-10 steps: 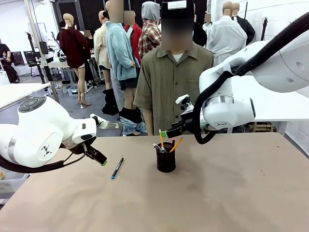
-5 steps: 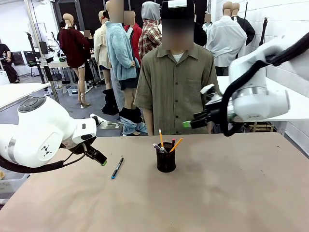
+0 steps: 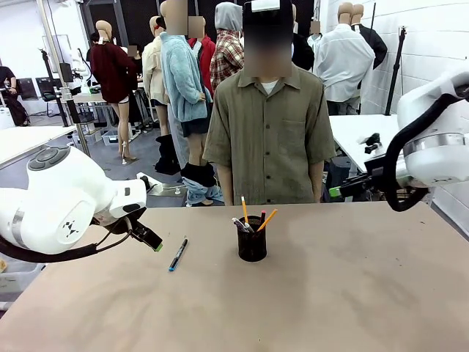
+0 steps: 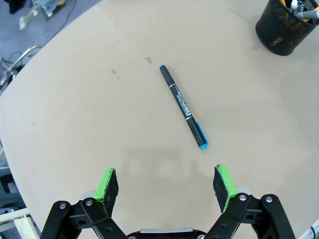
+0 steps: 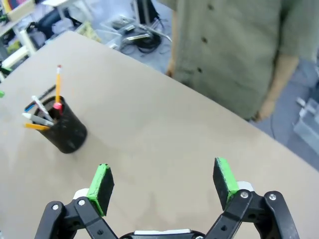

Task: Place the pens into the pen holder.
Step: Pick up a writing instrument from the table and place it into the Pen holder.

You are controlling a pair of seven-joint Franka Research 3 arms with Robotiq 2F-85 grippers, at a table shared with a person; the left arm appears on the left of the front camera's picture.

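The black mesh pen holder (image 3: 252, 239) stands mid-table with yellow pencils (image 3: 245, 208) and a silvery-white pen sticking out of it; it also sits in the top right corner of the left wrist view (image 4: 287, 27) and at the left of the right wrist view (image 5: 64, 127). A dark pen with blue ends (image 3: 177, 254) lies flat on the table left of the holder. My left gripper (image 3: 150, 239) hovers just left of that pen (image 4: 183, 106), open and empty (image 4: 166, 184). My right gripper (image 3: 338, 192) is open and empty (image 5: 163, 185), high at the right, well away from the holder.
A person in an olive shirt (image 3: 266, 125) stands at the far edge behind the holder, arms down. The brown tabletop (image 3: 330, 293) is bare in front and to the right. A white table (image 3: 366, 136) stands behind at the right.
My right arm has swung away from above the pen holder to the right and up. The left arm and the loose pen have stayed still.
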